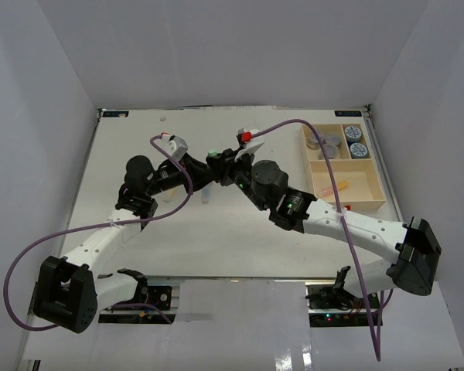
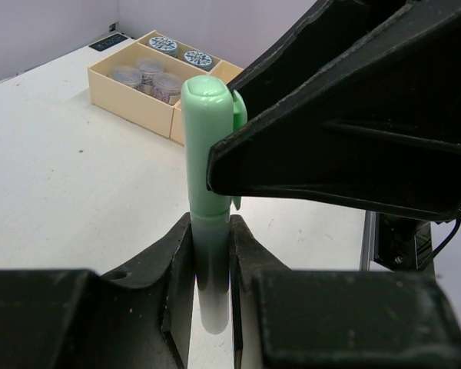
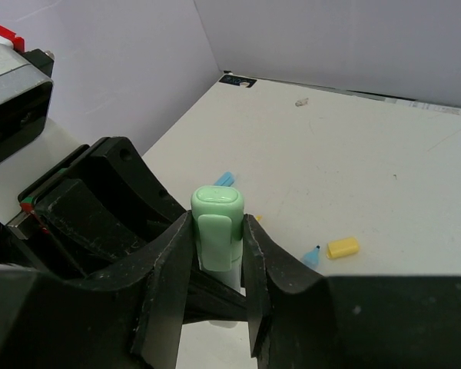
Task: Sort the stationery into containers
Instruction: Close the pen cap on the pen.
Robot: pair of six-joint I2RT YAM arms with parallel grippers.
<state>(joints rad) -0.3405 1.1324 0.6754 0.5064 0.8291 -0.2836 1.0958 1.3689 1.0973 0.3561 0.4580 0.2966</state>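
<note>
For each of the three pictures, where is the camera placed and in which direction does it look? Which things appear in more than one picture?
Top external: fixed above and behind the arms, looking down on the white table; both arms show whole.
Left wrist: on the left arm, looking past its own jaws toward the light wooden tray with dividers; the left gripper holds the pale green capped marker.
Right wrist: on the right arm, facing the far left corner; the right gripper flanks the marker's cap.
Shared: marker in both wrist views; tray in top and left wrist views.
</note>
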